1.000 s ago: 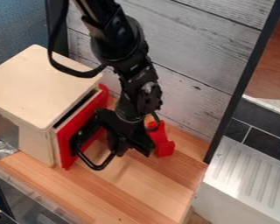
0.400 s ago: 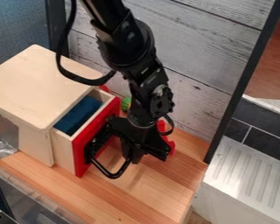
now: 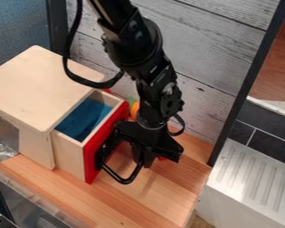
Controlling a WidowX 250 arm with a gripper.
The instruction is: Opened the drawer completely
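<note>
On the desk (image 3: 163, 196), my wooden cabinet (image 3: 41, 84) sits at the left. The arm (image 3: 133, 42) hangs over from the far side. The drawer (image 3: 67, 153) juts from the cabinet's right side, clearly open, though I can't judge whether fully. My gripper (image 3: 137, 153) is right by its red front; it's nearly closed and pulling the drawer open. Pulling too far could drop the drawer off its support; a sideways pull could jam it. A blue item (image 3: 85, 118) lies inside.
</note>
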